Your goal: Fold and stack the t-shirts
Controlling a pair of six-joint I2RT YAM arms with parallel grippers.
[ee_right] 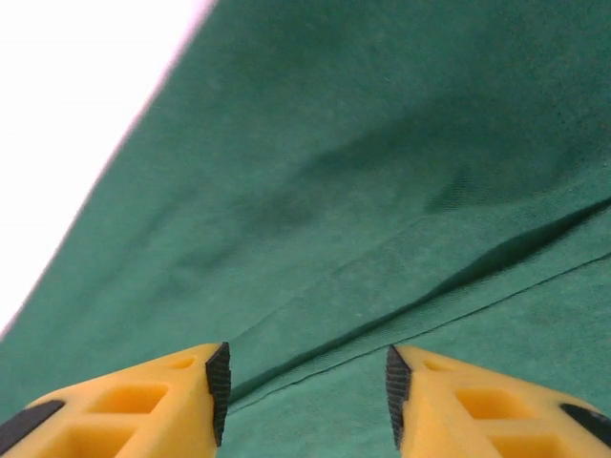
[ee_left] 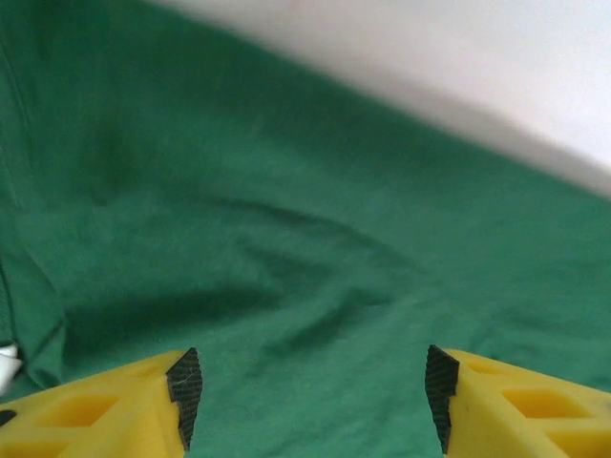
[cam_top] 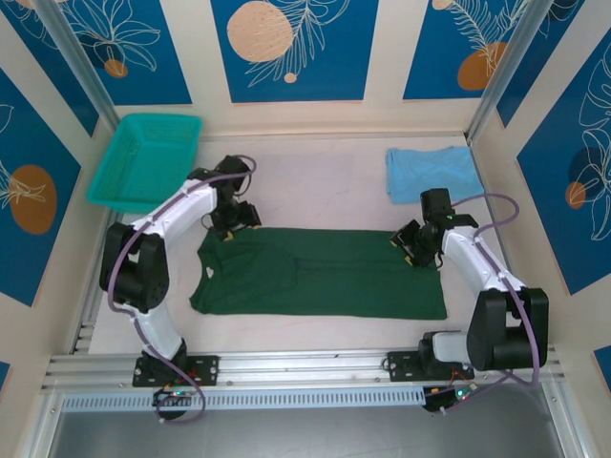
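Green shirt [cam_top: 325, 272] under parted left fingers [ee_left: 115, 410], parted right fingers [ee_right: 134, 405]; overhead, blue shirt [cam_top: 431, 172] apart.

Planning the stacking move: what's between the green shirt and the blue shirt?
Top view: bare table, plus the right gripper at the green shirt's far edge.

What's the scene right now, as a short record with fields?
green shirt: flat across the middle of the table, collar end left
blue shirt: folded, far right corner, apart from the green one
basket: far left corner, empty
left gripper: open, over the green shirt's far left edge
right gripper: open, over its far right corner
stack: not yet made
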